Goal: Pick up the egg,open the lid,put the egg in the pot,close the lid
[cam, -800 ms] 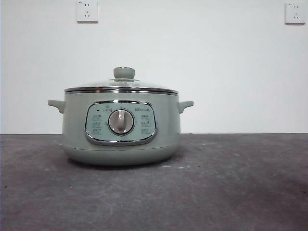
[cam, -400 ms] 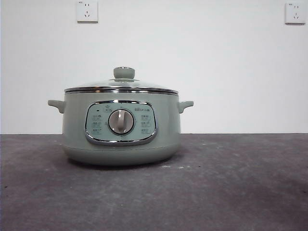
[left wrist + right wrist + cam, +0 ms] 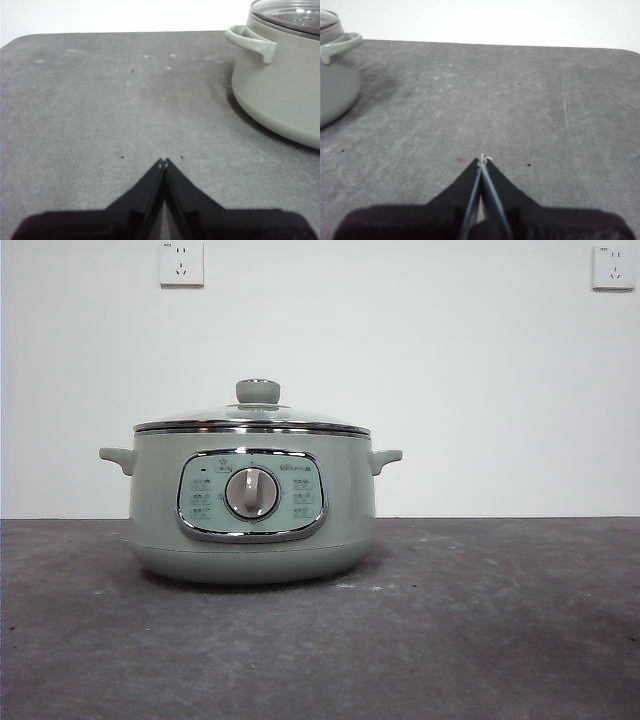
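Item: wide pale sage-green electric cooking pot with two small side handles, chrome-framed panel and silver dial. Stands on the dark grey table, toward the far edge, left of centre in the front view. Judged heavy and stable; not meant to be moved.

Item: round clear glass lid with shiny metal rim, seated level on the pot. Its pale green knob stands upright at the centre. Judged rigid, moderately heavy, breakable, slippery on the glass; the knob is the one sound grip, taken from above with jaws either side.

Item: the egg. Not visible in any view; location cannot be told. Judged light, smooth, fragile; calls for a gentle pinch across its middle.

Item: left gripper, low over bare table, pot well off to one side; jaws pressed together, holding nothing.

Item: right gripper, likewise over bare table on the pot's other side; jaws closed, empty.
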Robot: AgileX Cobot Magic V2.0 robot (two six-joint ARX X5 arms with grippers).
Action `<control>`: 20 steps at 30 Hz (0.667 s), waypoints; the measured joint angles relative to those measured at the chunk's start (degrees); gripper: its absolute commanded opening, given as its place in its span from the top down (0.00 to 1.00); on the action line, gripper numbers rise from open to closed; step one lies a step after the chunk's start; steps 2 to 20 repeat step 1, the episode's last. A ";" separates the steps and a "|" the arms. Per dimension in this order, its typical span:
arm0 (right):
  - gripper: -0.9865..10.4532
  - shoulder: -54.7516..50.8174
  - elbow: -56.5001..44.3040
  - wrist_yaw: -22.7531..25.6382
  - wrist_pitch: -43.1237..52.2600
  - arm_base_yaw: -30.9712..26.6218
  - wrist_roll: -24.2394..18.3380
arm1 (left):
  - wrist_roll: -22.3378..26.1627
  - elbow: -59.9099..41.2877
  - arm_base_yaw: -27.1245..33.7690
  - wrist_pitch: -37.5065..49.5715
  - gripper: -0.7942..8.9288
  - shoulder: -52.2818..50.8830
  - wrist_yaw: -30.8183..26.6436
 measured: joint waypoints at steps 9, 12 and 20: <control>0.91 0.00 0.00 0.00 -0.02 0.00 0.02 | 0.00 0.00 0.00 -0.02 0.92 0.00 -0.02; 0.91 0.00 0.00 0.00 -0.02 0.00 0.02 | 0.00 0.00 0.00 -0.02 0.92 0.00 -0.02; 0.91 0.00 0.00 0.00 -0.02 0.00 0.02 | 0.00 0.00 0.00 -0.02 0.92 0.00 -0.02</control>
